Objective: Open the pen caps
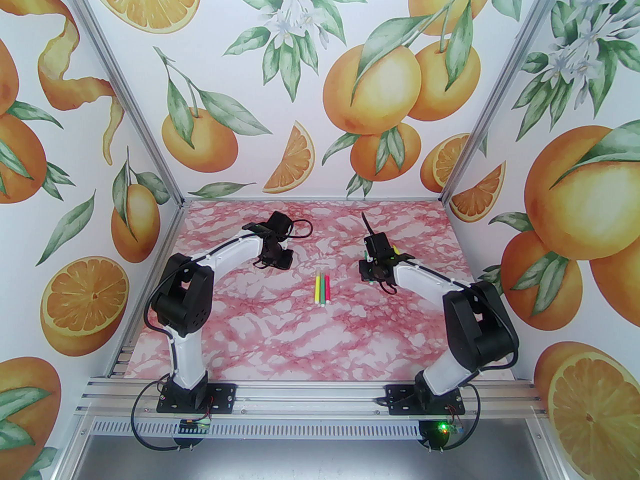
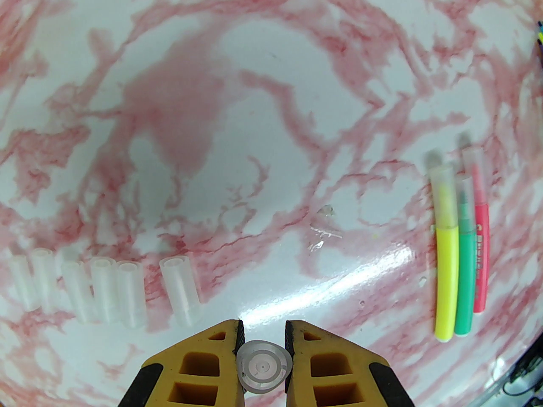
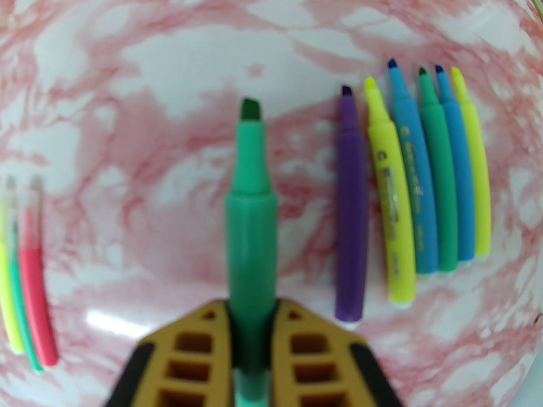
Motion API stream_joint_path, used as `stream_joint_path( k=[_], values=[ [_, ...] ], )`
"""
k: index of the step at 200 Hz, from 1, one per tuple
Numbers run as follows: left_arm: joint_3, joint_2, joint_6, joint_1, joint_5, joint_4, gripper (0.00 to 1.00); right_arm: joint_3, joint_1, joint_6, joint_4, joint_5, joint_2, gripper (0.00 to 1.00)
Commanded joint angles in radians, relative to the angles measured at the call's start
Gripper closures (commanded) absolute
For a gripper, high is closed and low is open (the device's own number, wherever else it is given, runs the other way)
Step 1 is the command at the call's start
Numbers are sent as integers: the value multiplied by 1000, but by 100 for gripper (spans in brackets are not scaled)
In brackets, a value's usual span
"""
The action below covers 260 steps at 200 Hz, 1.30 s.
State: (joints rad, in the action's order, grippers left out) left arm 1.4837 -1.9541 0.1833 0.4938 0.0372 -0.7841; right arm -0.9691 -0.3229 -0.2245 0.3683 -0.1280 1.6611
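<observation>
Over on the left side, your left gripper [image 2: 263,327] is clamped on a clear cap [image 2: 264,367], which you see end-on between the yellow fingers. It's a round, slick little tube, so my guess is it rolls the second you let go. The row of loose caps [image 2: 129,295] lies just beside your drop zone. Set it down sloppy and it'll likely bump the nearest one and scatter the line.

Your right gripper [image 3: 252,308] is closed around the tail end of a green pen [image 3: 249,210], with the bare nib pointing away. Holding it that far back means the tip swings a lot with any wrist wobble. I'd worry about the wet nib dragging across the table [image 2: 254,100] and leaving a streak. The purple pen [image 3: 351,210] sits closest in the row of bare pens [image 3: 437,185], so a crooked release could nudge it.

Three capped pens [image 2: 466,278] lie touching side by side in the middle. Going in for one could easily catch its neighbour too, or just shove all three sideways.
</observation>
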Motion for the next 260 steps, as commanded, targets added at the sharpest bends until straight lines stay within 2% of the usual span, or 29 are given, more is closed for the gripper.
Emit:
stream_joint_path(
  k=[1, 153, 260],
  values=[
    [23, -24, 10, 6, -25, -21, 100, -38, 15, -13, 15, -36, 20, 100],
    [35, -133, -4, 8, -72, -15, 100, -170, 61, 15, 145, -40, 177, 100],
    [42, -163, -7, 3, -115, -32, 85, -220, 69, 21, 206, -73, 240, 100]
  ],
)
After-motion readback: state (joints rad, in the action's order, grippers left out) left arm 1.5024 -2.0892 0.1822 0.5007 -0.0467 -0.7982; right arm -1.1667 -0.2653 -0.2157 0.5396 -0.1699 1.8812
